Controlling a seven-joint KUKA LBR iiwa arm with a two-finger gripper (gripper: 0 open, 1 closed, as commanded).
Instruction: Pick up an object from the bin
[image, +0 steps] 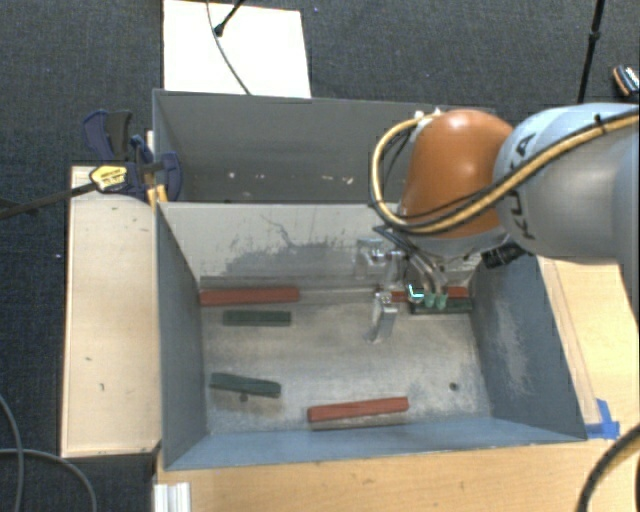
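Red bar (457, 293) and green bar (441, 304) lie flat together, back right.

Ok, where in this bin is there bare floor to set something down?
Widest bare patch: mid-floor, between the upper dark green bar, the front red-brown bar and the gripper. Also free: the front right corner. Crowded: the back, with the long red-brown bar and red and green pieces by the gripper.

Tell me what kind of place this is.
Probably a robotics lab's grasping test cell: a grey metal bin of loose red bars and green bars, with the claw of a robot arm inside.
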